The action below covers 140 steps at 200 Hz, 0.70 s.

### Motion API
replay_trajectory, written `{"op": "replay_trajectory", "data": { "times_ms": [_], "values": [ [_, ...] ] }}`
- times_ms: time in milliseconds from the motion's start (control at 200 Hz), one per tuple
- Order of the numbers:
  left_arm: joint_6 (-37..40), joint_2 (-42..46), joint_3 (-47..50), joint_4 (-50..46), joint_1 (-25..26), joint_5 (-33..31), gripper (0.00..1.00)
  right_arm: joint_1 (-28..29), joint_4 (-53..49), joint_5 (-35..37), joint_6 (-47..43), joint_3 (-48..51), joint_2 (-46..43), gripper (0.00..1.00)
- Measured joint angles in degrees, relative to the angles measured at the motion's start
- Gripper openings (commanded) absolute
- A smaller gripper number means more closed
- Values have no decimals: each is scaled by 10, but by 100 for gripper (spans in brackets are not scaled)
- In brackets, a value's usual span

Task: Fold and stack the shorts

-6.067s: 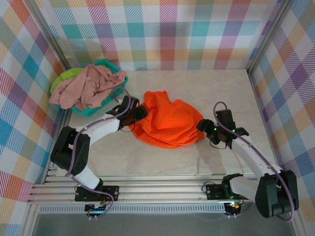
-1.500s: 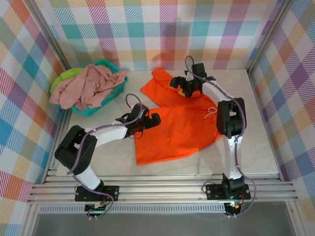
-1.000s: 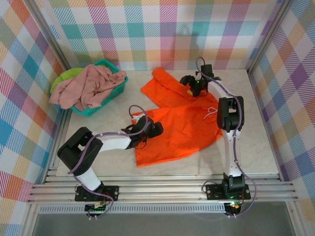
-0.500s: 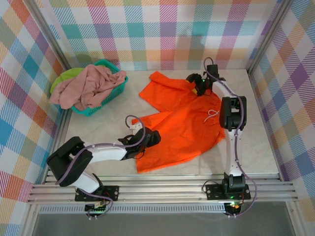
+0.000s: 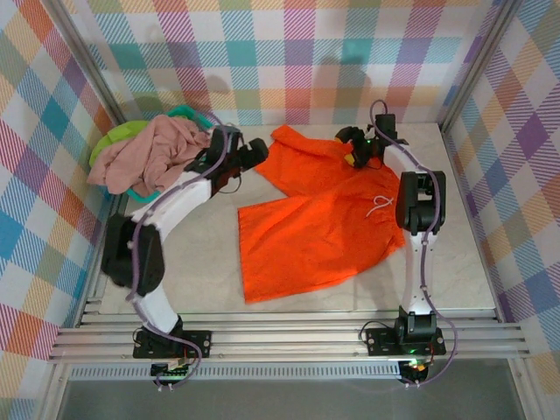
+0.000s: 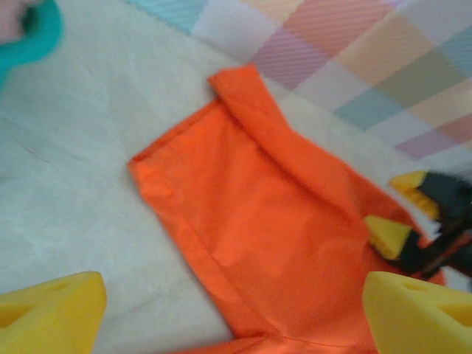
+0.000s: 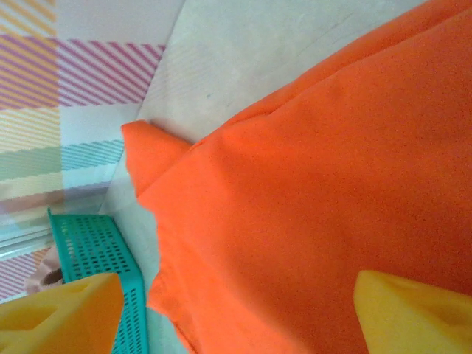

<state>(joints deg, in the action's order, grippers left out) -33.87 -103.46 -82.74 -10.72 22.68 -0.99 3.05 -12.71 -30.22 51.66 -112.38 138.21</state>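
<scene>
At the left jaws: gaped wide on soft yellow wedge pads point(image 6: 44, 310), gripped nothing, hung just beside the far leg of the orange shorts point(image 5: 315, 219). At the right jaws: spread wide too, pinched nothing, hung over the far edge of the same smooth fabric. Counted three shorts. Saw the orange pair spread flat mid-tabletop point(image 5: 455, 262), waistband and white drawstring point(image 5: 379, 204) to the right, both legs pointing left. Found crumpled dusty pink shorts point(image 5: 149, 157) heaped over lime green shorts point(image 5: 118, 137) in one teal mesh basket point(image 7: 92, 254), far left.
</scene>
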Motion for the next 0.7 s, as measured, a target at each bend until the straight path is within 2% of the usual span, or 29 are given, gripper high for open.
{"op": "replay_trajectory", "data": {
  "times_ms": [150, 290, 420, 700],
  "values": [
    [21, -150, -94, -51, -5, 30, 83, 2, 4, -2, -14, 59, -76, 85],
    [27, -235, -156, -92, -15, 34, 77, 2, 7, 17, -46, 108, -164, 85],
    [35, -279, -209, -110, -26, 27, 71, -1, 16, 21, -63, 130, -204, 85],
    [50, -313, -256, -100, -31, 14, 62, -5, 28, 20, -70, 212, -206, 85]
  ]
}}
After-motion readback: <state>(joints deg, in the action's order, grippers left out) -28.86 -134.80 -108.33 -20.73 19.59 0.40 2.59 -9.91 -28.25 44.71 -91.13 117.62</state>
